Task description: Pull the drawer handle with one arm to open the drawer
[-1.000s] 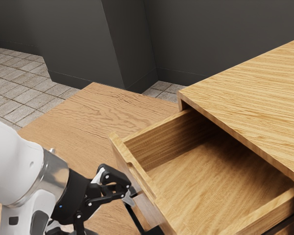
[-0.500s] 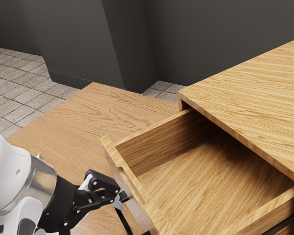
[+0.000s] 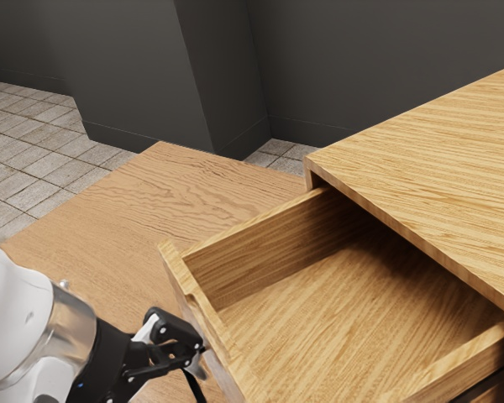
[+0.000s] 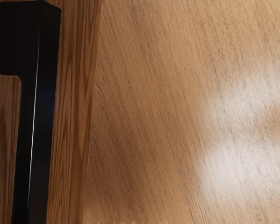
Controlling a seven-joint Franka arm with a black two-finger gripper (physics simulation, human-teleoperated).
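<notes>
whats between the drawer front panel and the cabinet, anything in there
Nothing: in the exterior view the open light wooden drawer shows bare floor from its front panel back to the wooden cabinet.

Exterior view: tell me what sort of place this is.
Probably a bare indoor room, rendered in simulation: a grey tiled floor, plain dark walls, and a wooden cabinet with its drawer open.
</notes>
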